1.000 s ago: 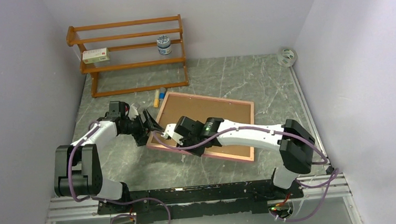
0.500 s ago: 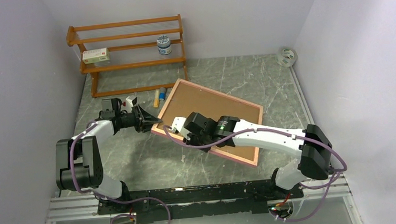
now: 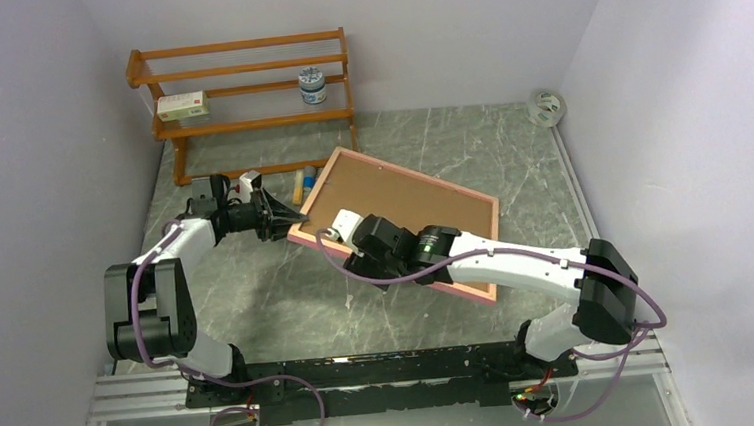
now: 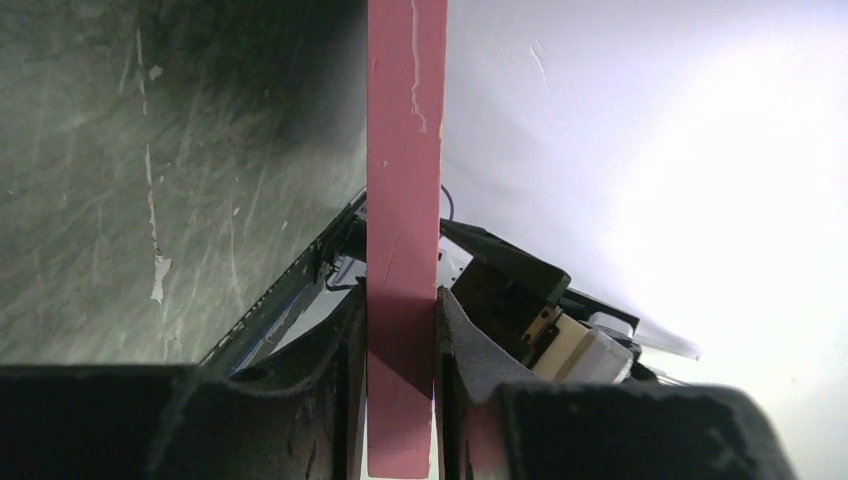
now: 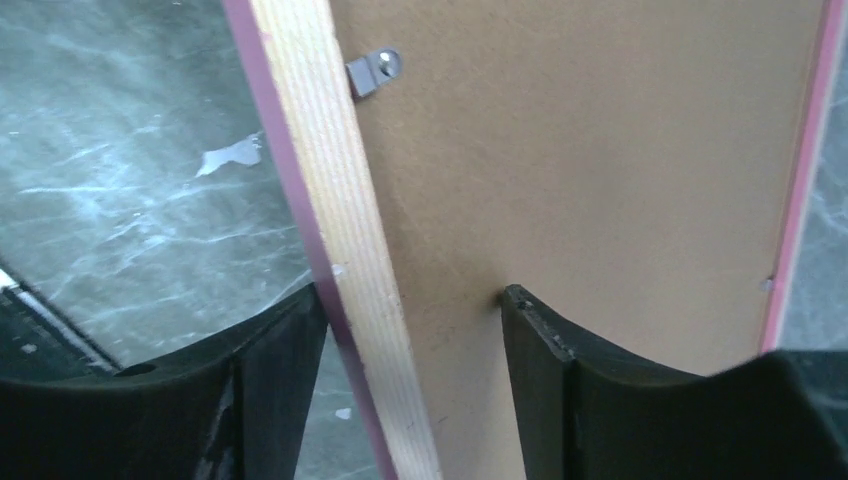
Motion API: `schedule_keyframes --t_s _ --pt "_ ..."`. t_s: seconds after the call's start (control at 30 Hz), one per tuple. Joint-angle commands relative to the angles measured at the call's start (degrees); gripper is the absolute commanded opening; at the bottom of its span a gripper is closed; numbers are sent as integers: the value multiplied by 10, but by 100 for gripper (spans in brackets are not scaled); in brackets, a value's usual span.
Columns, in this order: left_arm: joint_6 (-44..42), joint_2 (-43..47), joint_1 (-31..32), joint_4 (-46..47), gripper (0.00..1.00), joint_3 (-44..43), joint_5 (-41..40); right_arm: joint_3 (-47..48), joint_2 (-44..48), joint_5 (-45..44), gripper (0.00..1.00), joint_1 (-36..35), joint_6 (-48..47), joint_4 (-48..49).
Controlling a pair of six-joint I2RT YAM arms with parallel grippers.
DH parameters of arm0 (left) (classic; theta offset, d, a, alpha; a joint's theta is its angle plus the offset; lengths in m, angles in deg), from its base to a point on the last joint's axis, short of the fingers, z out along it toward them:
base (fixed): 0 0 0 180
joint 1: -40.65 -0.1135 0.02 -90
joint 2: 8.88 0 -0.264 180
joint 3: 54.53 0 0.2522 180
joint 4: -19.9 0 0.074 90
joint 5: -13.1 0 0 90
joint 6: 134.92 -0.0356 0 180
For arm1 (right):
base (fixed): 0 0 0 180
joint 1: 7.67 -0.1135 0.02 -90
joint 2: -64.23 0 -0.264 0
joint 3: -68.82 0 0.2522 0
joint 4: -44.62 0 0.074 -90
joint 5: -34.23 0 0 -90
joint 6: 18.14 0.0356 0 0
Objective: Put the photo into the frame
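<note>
The frame (image 5: 335, 200) runs off the top and bottom of my right wrist view, and its pink edge runs off the top of my left one. Its front is turned from every camera. The print on the box (image 3: 183, 106) is too small to read.

Frame held up over the table (image 3: 520, 163) at centre, shelf rack (image 3: 246, 124) behind it leftward, tape roll (image 3: 546, 108) at back right.
</note>
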Motion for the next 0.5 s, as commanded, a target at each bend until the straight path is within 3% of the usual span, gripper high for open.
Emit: schedule_keyframes --t_s 0.0,0.23,0.47 --pt "21 6 -1 -55 2 -49 48 -24 31 -92 69 -17 -8 51" --pt "17 -6 -4 -116 3 -75 41 -44 17 -289 68 -72 -42 76" --pt "31 -12 -14 -138 3 -85 42 -51 14 -415 47 -104 -108 103"
